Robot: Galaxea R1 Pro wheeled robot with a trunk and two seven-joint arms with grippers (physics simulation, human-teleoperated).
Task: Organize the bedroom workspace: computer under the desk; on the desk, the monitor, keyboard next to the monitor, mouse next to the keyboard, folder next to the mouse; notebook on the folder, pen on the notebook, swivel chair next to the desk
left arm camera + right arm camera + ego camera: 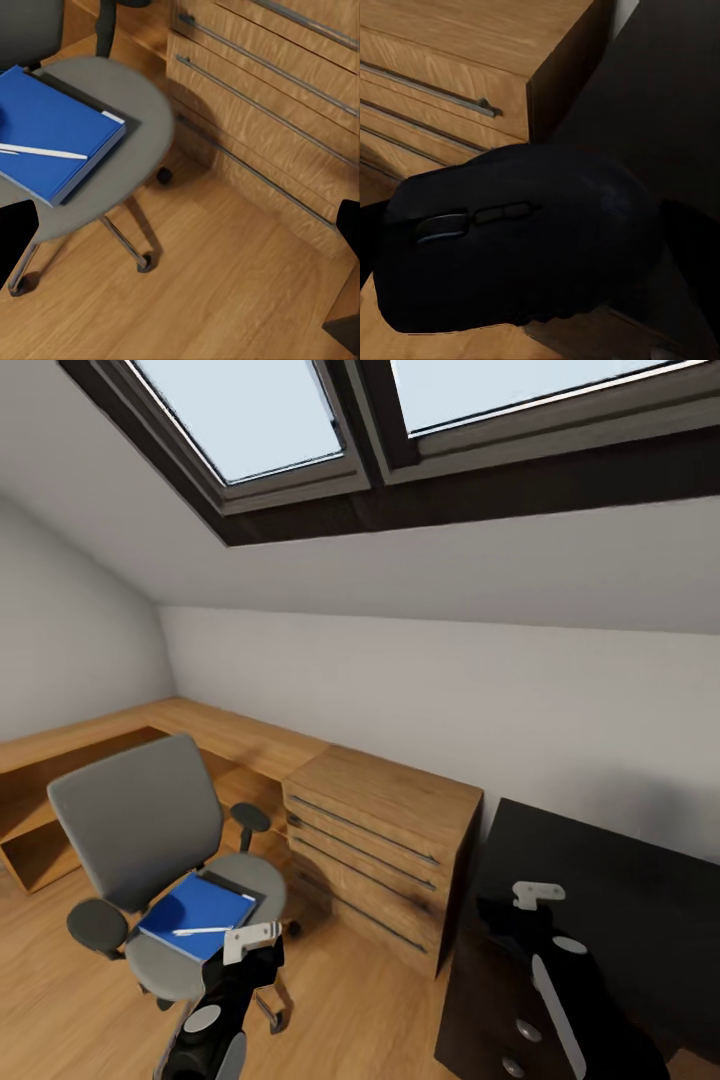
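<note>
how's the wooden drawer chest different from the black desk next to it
The wooden drawer chest is light oak with a clear grain; the desk is glossy black. The chest's front carries long metal bar handles, while the desk's front shows small round knobs. The chest's top sits a little higher than the desk's. Both stand side by side against the white wall, tops bare where visible.

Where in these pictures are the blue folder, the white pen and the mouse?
folder point(200, 911): head view, middle of its blue cover, on the swivel chair seat.
pen point(45, 151): left wrist view, mid-shaft, lying on the folder.
mouse point(521, 240): right wrist view, its dark top shell behind the buttons.
</note>
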